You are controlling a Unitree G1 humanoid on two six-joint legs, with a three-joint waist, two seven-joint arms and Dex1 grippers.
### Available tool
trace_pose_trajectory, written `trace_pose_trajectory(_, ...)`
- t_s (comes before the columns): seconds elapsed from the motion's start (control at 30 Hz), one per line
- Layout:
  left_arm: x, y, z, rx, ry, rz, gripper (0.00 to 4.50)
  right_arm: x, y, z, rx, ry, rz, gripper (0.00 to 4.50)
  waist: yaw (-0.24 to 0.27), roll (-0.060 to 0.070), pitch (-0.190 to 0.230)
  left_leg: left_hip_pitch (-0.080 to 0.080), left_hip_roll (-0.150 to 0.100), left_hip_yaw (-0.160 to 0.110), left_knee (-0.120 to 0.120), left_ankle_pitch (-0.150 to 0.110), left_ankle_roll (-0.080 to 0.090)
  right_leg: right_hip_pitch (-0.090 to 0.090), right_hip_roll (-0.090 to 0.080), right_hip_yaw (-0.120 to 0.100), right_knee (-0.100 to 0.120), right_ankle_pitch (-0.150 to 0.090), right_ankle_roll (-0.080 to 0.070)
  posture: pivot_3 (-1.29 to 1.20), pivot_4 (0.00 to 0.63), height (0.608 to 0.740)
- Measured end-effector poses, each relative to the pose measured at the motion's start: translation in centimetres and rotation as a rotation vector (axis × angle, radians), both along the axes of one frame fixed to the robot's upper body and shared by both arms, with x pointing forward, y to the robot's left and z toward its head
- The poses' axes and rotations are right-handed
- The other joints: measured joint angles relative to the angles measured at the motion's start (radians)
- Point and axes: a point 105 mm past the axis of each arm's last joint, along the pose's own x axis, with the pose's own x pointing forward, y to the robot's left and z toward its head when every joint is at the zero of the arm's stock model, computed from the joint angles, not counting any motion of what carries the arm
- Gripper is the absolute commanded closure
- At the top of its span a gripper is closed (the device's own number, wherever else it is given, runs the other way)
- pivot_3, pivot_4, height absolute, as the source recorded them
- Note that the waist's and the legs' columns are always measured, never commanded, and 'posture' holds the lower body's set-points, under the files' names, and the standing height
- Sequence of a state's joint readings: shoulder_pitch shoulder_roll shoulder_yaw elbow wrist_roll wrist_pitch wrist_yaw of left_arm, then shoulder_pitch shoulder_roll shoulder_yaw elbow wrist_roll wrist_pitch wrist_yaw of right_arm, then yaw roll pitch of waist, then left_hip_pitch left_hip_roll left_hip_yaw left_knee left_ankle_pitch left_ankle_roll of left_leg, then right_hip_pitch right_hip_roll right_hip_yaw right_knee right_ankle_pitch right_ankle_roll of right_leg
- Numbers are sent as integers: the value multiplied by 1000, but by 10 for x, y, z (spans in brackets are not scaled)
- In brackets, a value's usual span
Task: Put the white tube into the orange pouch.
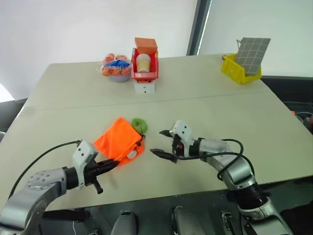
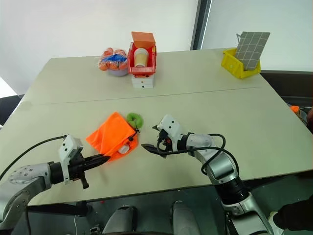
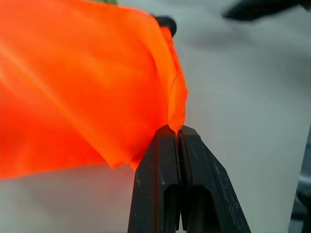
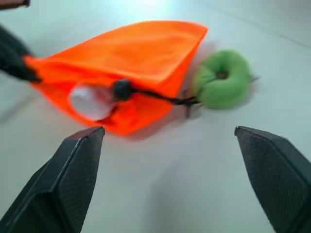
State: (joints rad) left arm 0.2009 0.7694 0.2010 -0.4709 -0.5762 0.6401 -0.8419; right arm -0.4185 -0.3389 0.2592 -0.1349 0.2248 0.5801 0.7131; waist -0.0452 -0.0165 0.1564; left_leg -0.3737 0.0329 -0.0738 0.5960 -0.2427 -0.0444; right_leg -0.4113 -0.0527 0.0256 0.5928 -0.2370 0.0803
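The bright neon-orange soft fabric drawstring pouch (image 1: 119, 140) lies limp on the table (image 1: 205, 98), its edge pinched by the left tool (image 1: 111, 164), with the light, stiff small white plastic tube (image 4: 91, 101) showing in its mouth and likely to slip out unless the fabric is lifted by its rim, while the right tool (image 1: 164, 144) stands spread wide and empty beside it.

Beige table (image 1: 205, 83), white wall (image 1: 73, 24), dark post (image 1: 197, 27)

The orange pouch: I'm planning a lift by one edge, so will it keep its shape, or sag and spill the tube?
The pouch looks like thin soft fabric, folding where the left gripper pinches its edge, so it will likely sag. The white tube sits at the open mouth and could slide out if that end tips down.
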Motion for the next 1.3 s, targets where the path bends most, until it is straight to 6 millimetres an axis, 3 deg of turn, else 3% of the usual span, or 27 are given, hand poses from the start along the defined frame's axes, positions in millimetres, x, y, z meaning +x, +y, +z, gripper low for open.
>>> trace_pose_trajectory(0.13,2,5,1,17,-27,3,4500,35,7,2,42,19,-151,58,0,1,0,-1,0,1,-2,0,0,-1,-1,0,1,3,-4,0,150,740)
trace_pose_trajectory(0.23,2,-1,5,-54,-22,0,3551,46,23,0,70,39,-182,0,1,0,0,-1,0,1,-4,0,0,1,0,0,2,3,-4,0,150,740)
trace_pose_trajectory(0.37,4,-2,10,-100,-28,14,1676,59,40,-8,79,81,-236,0,1,1,0,0,1,1,-5,0,1,1,1,0,3,3,-4,0,150,740)
trace_pose_trajectory(0.6,16,7,31,-160,-114,87,1676,68,46,-20,73,126,-288,0,0,2,1,0,1,0,-4,0,1,3,2,0,3,3,-4,0,150,740)
trace_pose_trajectory(0.63,16,7,32,-169,-118,88,1612,69,47,-20,71,122,-288,589,0,2,1,0,1,0,-4,0,1,3,2,0,4,3,-4,0,150,740)
trace_pose_trajectory(0.7,17,7,35,-177,-136,93,1612,69,47,-20,71,120,-281,1303,0,2,1,0,1,0,-4,0,1,3,2,0,4,3,-4,0,150,740)
trace_pose_trajectory(0.9,23,12,36,-173,-171,121,1612,65,41,-25,57,121,-268,4477,0,2,1,1,1,0,-4,1,1,3,3,0,4,3,-4,0,150,740)
trace_pose_trajectory(1.1,29,14,35,-171,-191,142,1612,62,27,-23,46,92,-279,4477,0,2,1,0,1,0,-4,1,1,3,3,0,4,3,-4,0,150,740)
trace_pose_trajectory(1.3,34,13,34,-175,-208,153,1612,59,-16,-9,71,48,-369,4477,3,1,0,0,1,0,-4,1,1,3,3,0,4,3,-4,0,150,740)
